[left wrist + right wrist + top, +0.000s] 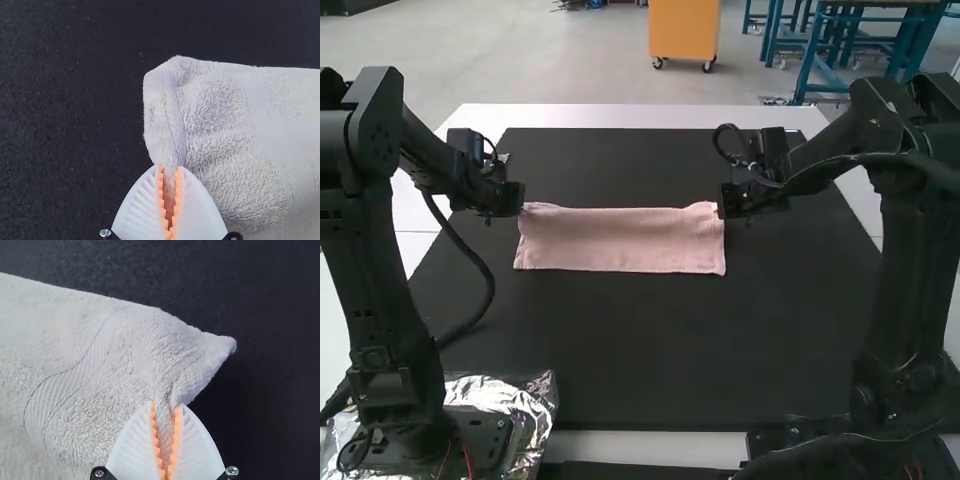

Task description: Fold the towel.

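You have the towel (620, 242) as a strip, upper centre of the high view, left gripper (169, 168) and right gripper (166, 406) pinching its ends, perhaps folded once, with more folding left.

Floor (540, 60): pale grey, smooth, evenly lit; the type of light source cannot be determined. Beyond the bench (640, 116) stands an orange cabinet (683, 28) on casters (707, 67), its upper part cut off by the high view's edge. To its right, blue-framed furniture (810, 70) is noted, with a wood-coloured top (880, 2) partly visible. A dark, low object (350, 5) sits at the far left; its nature cannot be established. The bench is white-topped, its middle covered by a black mat (650, 350).
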Robot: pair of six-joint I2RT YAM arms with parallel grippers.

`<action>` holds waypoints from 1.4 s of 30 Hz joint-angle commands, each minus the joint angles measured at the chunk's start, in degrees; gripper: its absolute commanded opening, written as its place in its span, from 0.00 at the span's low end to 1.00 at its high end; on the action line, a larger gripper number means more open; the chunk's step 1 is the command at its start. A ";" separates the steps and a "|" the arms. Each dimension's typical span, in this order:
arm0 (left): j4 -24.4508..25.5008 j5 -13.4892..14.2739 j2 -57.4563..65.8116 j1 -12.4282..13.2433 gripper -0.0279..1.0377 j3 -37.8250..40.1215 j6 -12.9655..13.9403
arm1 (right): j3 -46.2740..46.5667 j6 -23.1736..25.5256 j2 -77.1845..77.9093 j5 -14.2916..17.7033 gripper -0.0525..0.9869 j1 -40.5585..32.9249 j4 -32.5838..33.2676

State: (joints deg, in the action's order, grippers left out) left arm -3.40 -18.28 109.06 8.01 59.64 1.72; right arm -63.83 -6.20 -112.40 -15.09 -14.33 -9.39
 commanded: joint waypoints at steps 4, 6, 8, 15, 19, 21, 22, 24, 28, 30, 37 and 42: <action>-1.35 -0.35 -7.28 0.51 0.05 -5.14 1.18 | 3.80 1.19 7.11 -1.08 0.03 1.06 0.77; -1.26 -0.35 -8.95 0.43 0.05 -6.81 1.18 | 5.47 2.07 8.69 -1.69 0.03 1.06 0.95; -1.26 -0.35 -10.62 0.43 0.05 -8.48 1.18 | 7.23 2.33 10.18 -2.05 0.03 1.06 1.04; -1.35 -0.09 -14.84 0.43 0.05 -13.14 1.18 | 13.21 2.42 14.23 -2.31 0.03 1.23 1.04; -1.87 0.00 -16.33 0.43 0.05 -15.78 1.18 | 16.46 2.42 15.28 -2.40 0.03 0.88 1.04; -1.87 0.00 -16.95 0.60 0.05 -17.27 1.18 | 17.95 2.77 15.37 -2.40 0.03 0.88 1.04; -1.87 0.00 -17.30 0.60 0.05 -18.15 1.18 | 18.83 2.86 15.37 -2.31 0.03 0.88 1.04; -2.49 0.00 -18.18 0.60 0.05 -20.17 1.18 | 20.42 3.21 15.37 -2.31 0.03 0.79 0.95; -7.76 1.06 -19.76 0.43 0.05 -24.57 0.57 | 23.76 3.74 14.84 -2.05 0.03 0.62 -2.65; -11.54 1.14 -19.85 0.43 0.06 -26.59 -0.22 | 24.55 4.17 13.79 -1.43 0.08 0.62 -3.80; -13.21 1.67 -19.93 0.60 0.94 -29.75 0.13 | 22.70 4.79 13.87 -1.34 0.90 1.06 -1.25; -14.79 1.32 -20.20 1.83 0.94 -29.14 -1.98 | 21.38 5.23 16.77 -1.43 0.92 0.53 -0.28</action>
State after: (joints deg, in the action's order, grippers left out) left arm -17.45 -17.15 90.32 8.64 29.76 0.99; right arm -40.73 -1.85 -98.89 -16.93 -13.96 -9.37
